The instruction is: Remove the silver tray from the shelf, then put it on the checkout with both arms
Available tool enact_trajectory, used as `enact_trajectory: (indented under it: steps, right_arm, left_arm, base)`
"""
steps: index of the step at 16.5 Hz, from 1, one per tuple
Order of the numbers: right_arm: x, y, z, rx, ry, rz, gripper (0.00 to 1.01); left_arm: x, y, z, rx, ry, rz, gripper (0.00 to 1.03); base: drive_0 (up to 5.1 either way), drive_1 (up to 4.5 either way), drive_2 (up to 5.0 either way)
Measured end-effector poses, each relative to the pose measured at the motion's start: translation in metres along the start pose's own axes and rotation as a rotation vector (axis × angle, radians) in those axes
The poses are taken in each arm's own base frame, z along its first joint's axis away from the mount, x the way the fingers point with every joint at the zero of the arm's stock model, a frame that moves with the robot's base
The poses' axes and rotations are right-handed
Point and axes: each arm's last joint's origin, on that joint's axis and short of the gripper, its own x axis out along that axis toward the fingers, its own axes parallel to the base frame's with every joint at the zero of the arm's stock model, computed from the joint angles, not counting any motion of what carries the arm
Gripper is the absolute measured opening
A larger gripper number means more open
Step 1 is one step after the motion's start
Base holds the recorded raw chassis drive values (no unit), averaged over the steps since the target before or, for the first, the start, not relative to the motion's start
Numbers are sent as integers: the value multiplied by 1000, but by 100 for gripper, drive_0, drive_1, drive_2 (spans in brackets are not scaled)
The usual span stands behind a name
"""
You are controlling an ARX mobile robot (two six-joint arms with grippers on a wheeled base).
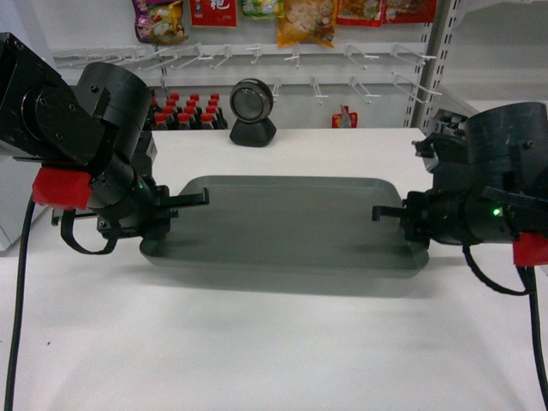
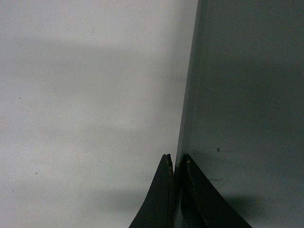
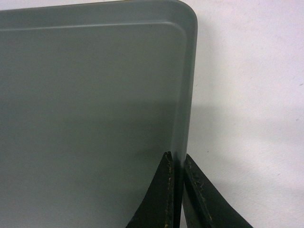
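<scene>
The silver tray (image 1: 287,223) is a large grey-green rectangle with a low rim, held level a little above the white checkout (image 1: 274,360), where its shadow falls. My left gripper (image 1: 190,199) is shut on the tray's left rim (image 2: 187,95), one finger inside and one outside. My right gripper (image 1: 387,211) is shut on the right rim (image 3: 187,95) the same way, near a rounded corner. The tray (image 3: 85,118) is empty. The shelf is in view.
A black round scanner (image 1: 252,111) stands on the counter behind the tray. Dark bottles with red caps (image 1: 184,111) line the back left. Wire hooks (image 1: 257,56) with snack packets (image 1: 308,21) hang on the white wall behind.
</scene>
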Motion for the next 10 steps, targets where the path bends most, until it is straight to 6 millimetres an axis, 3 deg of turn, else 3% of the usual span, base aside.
enact_trajectory:
  steps: [2, 7, 9, 10]
  right_arm:
    - [6, 3, -7, -47, 26, -6, 7]
    - [-3, 4, -21, -168, 35, -4, 53]
    - [-24, -2, -8, -144, -45, -6, 72]
    - [-32, -4, 1, -144, -171, -40, 74]
  left_arm:
    - [1, 1, -2, 4, 19, 17, 3]
    - [0, 9, -7, -28, -23, 91, 49]
    - [-16, 4, -11, -32, -125, 69, 67]
    - [-36, -1, -9, -34, -220, 63, 76]
  base:
    - [0, 0, 0]
    - [0, 0, 0]
    - [0, 0, 0]
    - [0, 0, 0]
